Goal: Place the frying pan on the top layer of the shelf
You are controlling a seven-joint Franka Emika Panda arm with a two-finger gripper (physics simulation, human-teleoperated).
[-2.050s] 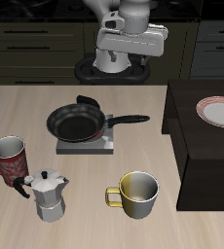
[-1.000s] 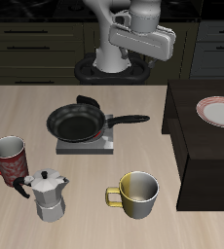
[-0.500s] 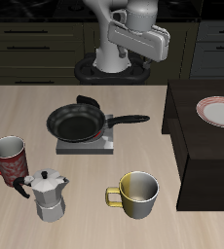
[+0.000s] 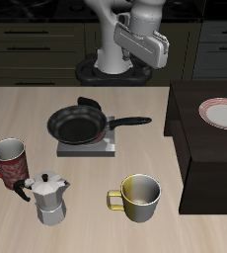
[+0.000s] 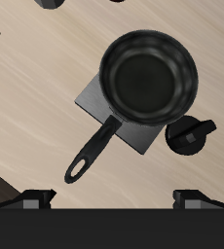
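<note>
We hover high with the end effector (image 4: pixel 145 40), well above the light wooden surface (image 4: pixel 86 222) and holding nothing. The wrist view shows only two fingertip stubs set wide apart, so we call the jaws open.

There sits the round, shallow, glossy black frying pan (image 4: pixel 78 125), parked on a small grey square burner plate (image 4: pixel 86 148) near the middle of the surface. Its long straight black handle (image 4: pixel 131 123) runs from the bowl toward three o'clock in the exterior view, straight at the shelf. That suits us: the handle is the only slim part our fingers could close on, and it lies free, clear of its neighbours.

A small black lump (image 5: pixel 190 134) sits just beside the burner plate, on the side toward our base.

The large dark brown-black wooden shelf (image 4: pixel 189 148) stands at three o'clock from the pan. Its flat top already carries a white plate with a red rim (image 4: pixel 224 114), so we judge the pan will need the bare stretch nearer the surface's front edge.

Down at seven o'clock wait a red patterned mug (image 4: pixel 9 155) and a silver moka pot (image 4: pixel 49 197); at five o'clock, a yellow-lined metal mug (image 4: pixel 139 195). All well apart from the handle.

We judge the grasp not yet begun.
</note>
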